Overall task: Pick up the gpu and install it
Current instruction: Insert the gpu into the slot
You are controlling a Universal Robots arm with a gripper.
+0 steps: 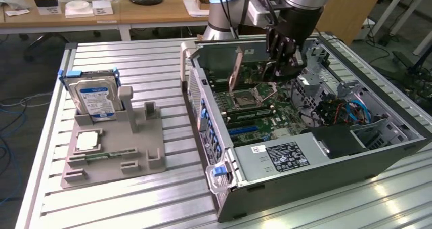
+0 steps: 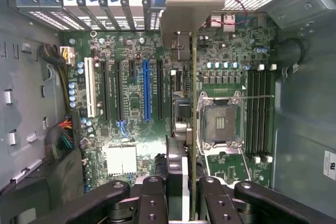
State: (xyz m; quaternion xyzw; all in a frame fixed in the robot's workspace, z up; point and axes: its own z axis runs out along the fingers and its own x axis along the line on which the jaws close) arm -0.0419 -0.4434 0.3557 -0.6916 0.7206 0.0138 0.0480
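The gpu (image 1: 223, 64) stands upright on its edge inside the open computer case (image 1: 317, 161), over the motherboard (image 1: 260, 120). My gripper (image 1: 278, 76) reaches down into the case from above and is shut on the card's end. In the wrist view the gpu (image 2: 192, 103) runs edge-on away from my gripper (image 2: 184, 200), and its metal bracket (image 2: 184, 9) reaches the case's rear slot wall. The card hangs between a black expansion slot (image 2: 160, 87) and the CPU socket (image 2: 220, 121). Whether its edge touches a slot I cannot tell.
A blue slot (image 2: 146, 90) and a white slot (image 2: 89, 87) lie beside the card. Coloured cables (image 2: 65, 135) crowd one side of the board. At the exterior view's left, a grey holder (image 1: 145, 153) carries a blue-labelled hard drive (image 1: 94, 100), a processor chip (image 1: 88, 140) and a memory stick (image 1: 101, 155).
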